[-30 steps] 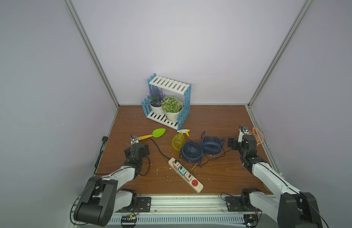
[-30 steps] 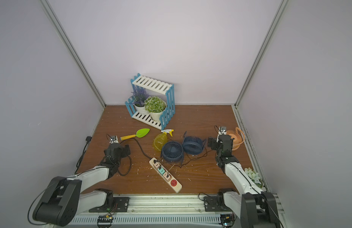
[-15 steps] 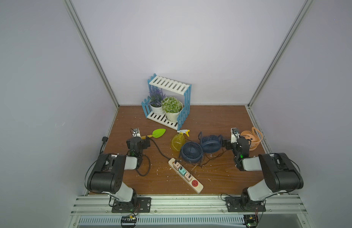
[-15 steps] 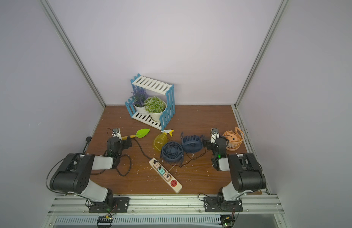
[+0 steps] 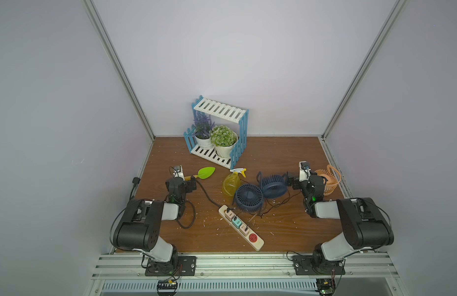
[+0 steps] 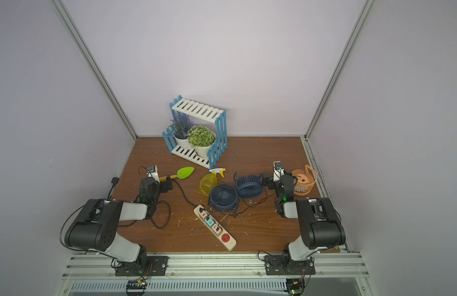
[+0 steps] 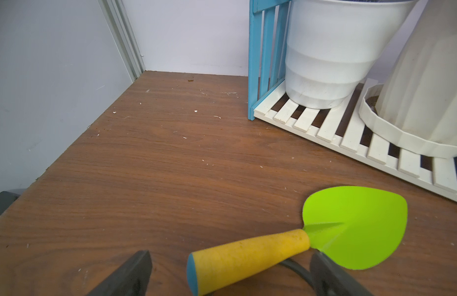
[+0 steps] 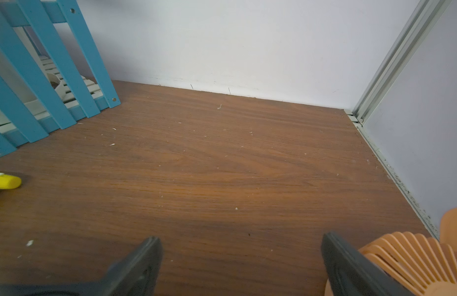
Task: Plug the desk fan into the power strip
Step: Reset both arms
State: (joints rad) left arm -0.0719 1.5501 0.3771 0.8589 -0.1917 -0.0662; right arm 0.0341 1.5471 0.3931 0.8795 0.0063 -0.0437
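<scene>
The cream power strip (image 5: 241, 226) (image 6: 214, 226) lies aslant at the front middle. Three coloured plugs sit in it, and one red socket (image 5: 252, 237) shows at its near end. Two navy desk fans (image 5: 248, 196) (image 5: 273, 185) stand just behind it, with thin black cables trailing on the wood. An orange fan (image 5: 326, 179) (image 8: 407, 258) sits at the right edge. My left gripper (image 5: 184, 180) (image 7: 230, 271) is open, low over a trowel's yellow handle (image 7: 248, 256). My right gripper (image 5: 306, 178) (image 8: 241, 258) is open over bare wood, between the navy fans and the orange fan.
A green trowel (image 5: 205, 173) and a yellow spray bottle (image 5: 231, 183) lie left of the fans. A blue-and-white shelf (image 5: 217, 135) with two potted plants stands at the back. The strip's thick black cord (image 5: 207, 196) runs left under my left arm. Walls close both sides.
Both arms have folded back from a low outstretched pose, upper links now raised near the front rail. The grippers shifted slightly toward the back and stayed open. The right-hand navy fan shifted slightly to the left.
</scene>
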